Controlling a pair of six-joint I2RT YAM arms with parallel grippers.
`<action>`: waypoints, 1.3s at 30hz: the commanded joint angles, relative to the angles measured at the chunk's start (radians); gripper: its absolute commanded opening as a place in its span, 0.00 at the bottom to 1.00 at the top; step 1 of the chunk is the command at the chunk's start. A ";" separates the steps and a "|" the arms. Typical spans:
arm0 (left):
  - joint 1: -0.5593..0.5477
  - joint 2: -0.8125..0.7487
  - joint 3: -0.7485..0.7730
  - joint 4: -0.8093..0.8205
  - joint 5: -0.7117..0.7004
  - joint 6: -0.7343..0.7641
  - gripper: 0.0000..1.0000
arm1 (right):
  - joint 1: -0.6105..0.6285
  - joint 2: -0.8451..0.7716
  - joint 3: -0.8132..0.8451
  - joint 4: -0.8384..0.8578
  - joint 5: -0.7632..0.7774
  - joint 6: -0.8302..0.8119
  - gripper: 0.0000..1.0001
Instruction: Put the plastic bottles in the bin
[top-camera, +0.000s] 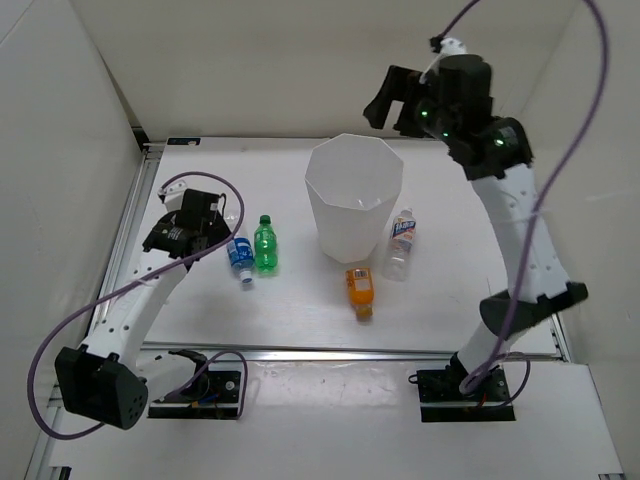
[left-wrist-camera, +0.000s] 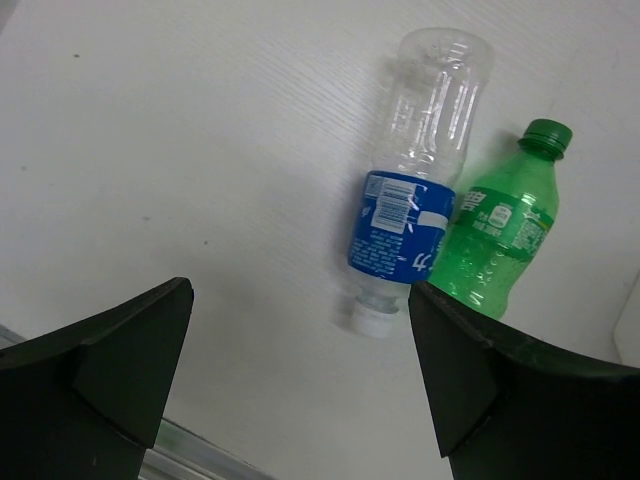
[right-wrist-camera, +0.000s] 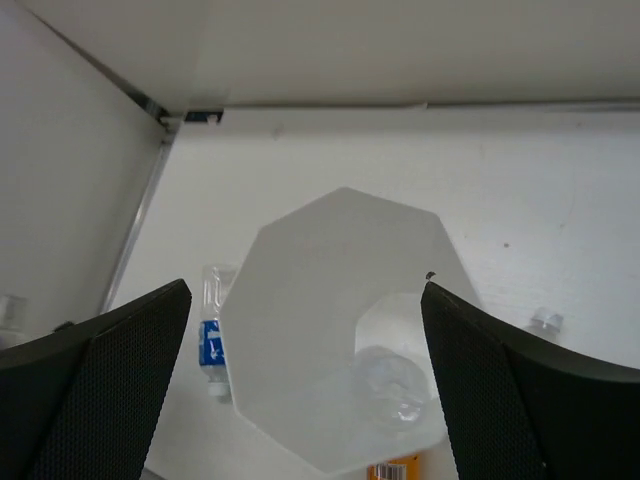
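While the bin (top-camera: 350, 235) stands upright at the middle of the table (top-camera: 300, 315), only the right wrist view looks down into it. There a plain clear bottle (right-wrist-camera: 392, 388) lies at the bottom. The top view shows just the white inner wall.

Four bottles lie on the table. The orange bottle (top-camera: 362, 290) is just in front of the bin's base, cap toward the near edge. The right blue bottle (top-camera: 401, 243) lies close against the bin's right wall, cap pointing away. Left of the bin, with bare table between, the green bottle (top-camera: 265, 244) and the left blue bottle (top-camera: 240, 260) lie side by side. The left wrist view shows them touching or nearly so. The green cap points away from the gripper and the blue bottle's white cap points toward it.

The left gripper (top-camera: 212, 235) is low, just left of that pair. Its jaws are spread wide and hold nothing, and the blue bottle's cap sits just beyond the gap. The right gripper (top-camera: 382, 100) hangs high over the bin's far right rim. Its jaws are also parted and empty, framing the bin's mouth in its own view.

A metal rail (top-camera: 350, 352) bounds the near edge, and white walls (top-camera: 60, 200) close in the left, far and right sides. Bare table runs left of the pair and in front of all four bottles.
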 joint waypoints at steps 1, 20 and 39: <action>0.004 0.054 0.003 0.113 0.102 0.030 1.00 | -0.004 -0.129 -0.007 0.052 0.086 -0.048 1.00; 0.016 0.550 0.194 0.299 0.140 0.020 1.00 | -0.022 -0.315 -0.134 -0.103 0.134 -0.098 1.00; 0.053 0.498 0.134 0.316 0.069 -0.029 0.37 | -0.188 -0.409 -0.246 -0.132 0.045 -0.078 1.00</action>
